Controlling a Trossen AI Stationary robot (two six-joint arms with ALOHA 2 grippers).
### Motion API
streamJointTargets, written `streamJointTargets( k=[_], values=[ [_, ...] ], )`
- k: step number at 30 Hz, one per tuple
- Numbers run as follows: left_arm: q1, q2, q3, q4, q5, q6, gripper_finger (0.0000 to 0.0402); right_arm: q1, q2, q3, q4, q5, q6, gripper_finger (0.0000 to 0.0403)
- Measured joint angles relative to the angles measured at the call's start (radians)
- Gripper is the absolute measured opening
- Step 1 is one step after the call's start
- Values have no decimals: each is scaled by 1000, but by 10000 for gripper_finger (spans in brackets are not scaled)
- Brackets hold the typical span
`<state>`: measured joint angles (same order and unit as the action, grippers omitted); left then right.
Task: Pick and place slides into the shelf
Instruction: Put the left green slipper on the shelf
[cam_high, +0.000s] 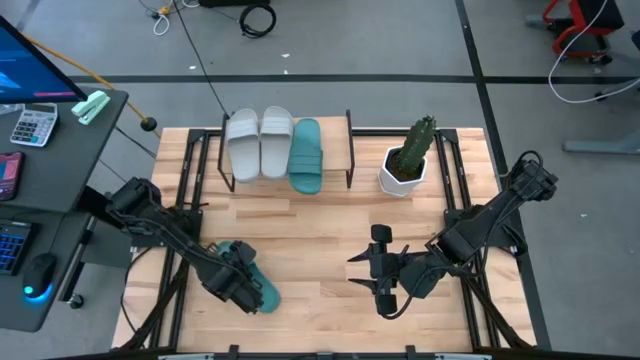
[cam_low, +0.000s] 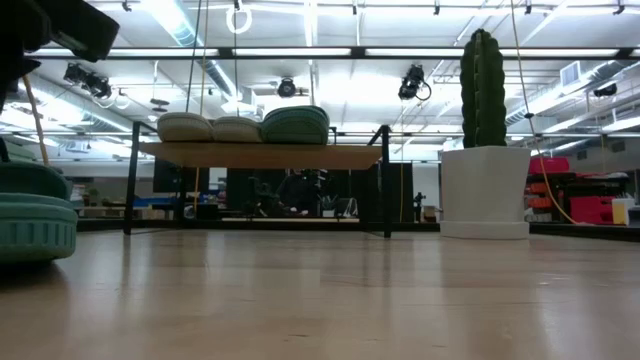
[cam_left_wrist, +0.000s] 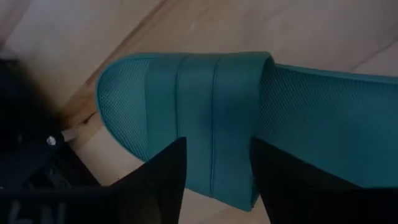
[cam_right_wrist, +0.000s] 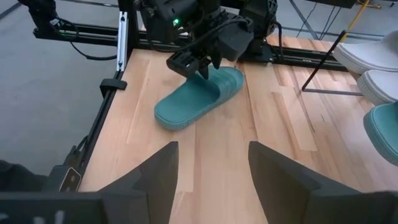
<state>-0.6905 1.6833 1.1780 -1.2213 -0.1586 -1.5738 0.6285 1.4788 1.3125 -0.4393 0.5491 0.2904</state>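
Note:
One teal slide (cam_high: 262, 292) lies sole-down near the table's near left corner, also in the right wrist view (cam_right_wrist: 199, 96) and at the low view's left edge (cam_low: 35, 215). My left gripper (cam_left_wrist: 216, 146) stands open right above its wide strap, pointing down. The shelf (cam_low: 260, 155) stands at the far middle. On its top board rest two pale slides (cam_high: 243, 145) (cam_high: 276, 142) and a second teal slide (cam_high: 306, 155), side by side. My right gripper (cam_high: 362, 270) hovers open over the near middle of the table, holding nothing. My left gripper comes down from above over the teal slide's strap (cam_left_wrist: 214, 93), near the toe end, one finger (cam_left_wrist: 165, 180) on either side of the strap's middle ridge. Whether the fingertips touch the strap, I cannot tell. The slide lies flat on the table.
A cactus in a white pot (cam_high: 405, 165) stands at the far right, beside the shelf. Black rails (cam_right_wrist: 99, 118) run along the table's left and right sides. A dark desk with a calculator (cam_high: 35, 125) stands left of the table. Bare wood lies between the arms.

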Motion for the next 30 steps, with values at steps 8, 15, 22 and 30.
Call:
streamJointTargets(
  k=[8, 15, 22, 30],
  values=[
    [21, 0, 0, 25, 9, -23, 203, 0, 0, 0, -1, -6, -4, 201],
    [42, 0, -1, 44, 58, -67, 192, 0, 0, 0, 0, -27, -3, 201],
    [62, 0, -1, 45, 57, -30, 201, 0, 0, 0, 0, -28, -4, 201],
    [65, 62, -1, 54, 58, -8, 182, 0, 0, 0, 0, -28, -23, 201]
  ],
)
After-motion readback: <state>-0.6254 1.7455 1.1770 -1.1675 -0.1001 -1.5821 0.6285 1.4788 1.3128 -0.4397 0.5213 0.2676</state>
